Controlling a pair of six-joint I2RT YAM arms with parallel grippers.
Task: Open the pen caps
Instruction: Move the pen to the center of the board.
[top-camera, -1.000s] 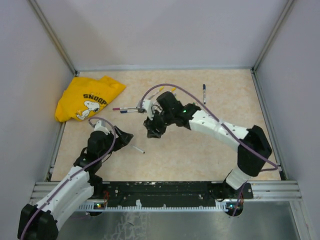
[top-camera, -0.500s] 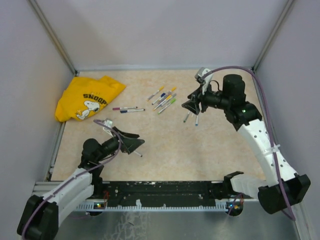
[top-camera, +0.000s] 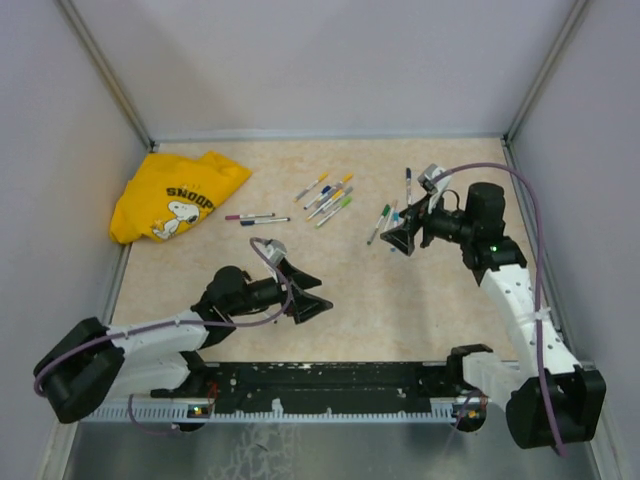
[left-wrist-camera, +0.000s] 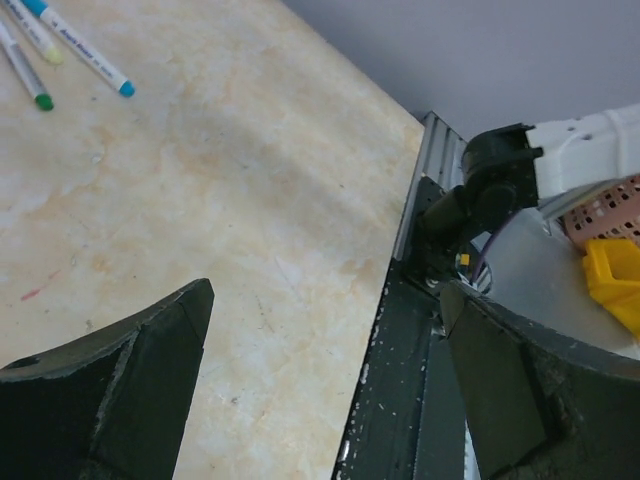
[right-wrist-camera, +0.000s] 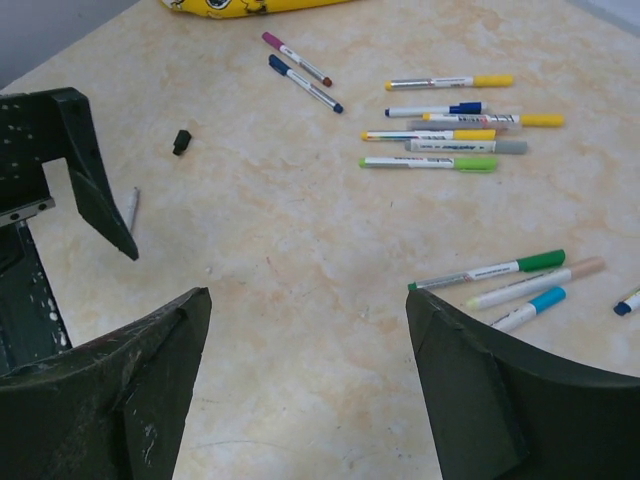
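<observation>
Reading "SNOOP" on yellow shirt (top-camera: 172, 196); L pincer (left-wrist-camera: 325, 292) & R pincer (right-wrist-camera: 306, 293) both gaping wide.

Loose black cap (right-wrist-camera: 181, 141), scattered pens (right-wrist-camera: 440, 134)

The table (top-camera: 420, 300) has a beige, marbled top. In the upper left of the top view a crumpled yellow shirt (top-camera: 175, 195) lies on it. Just right of the shirt are two pens (top-camera: 257, 218), side by side. A loose group of pens (top-camera: 328, 197) is fanned out in the upper middle, and a single dark pen (top-camera: 408, 185) lies further right. In the right wrist view three more pens (right-wrist-camera: 535, 283) lie close together at the lower right. A small black cap (right-wrist-camera: 181, 141) lies alone at the upper left.
</observation>
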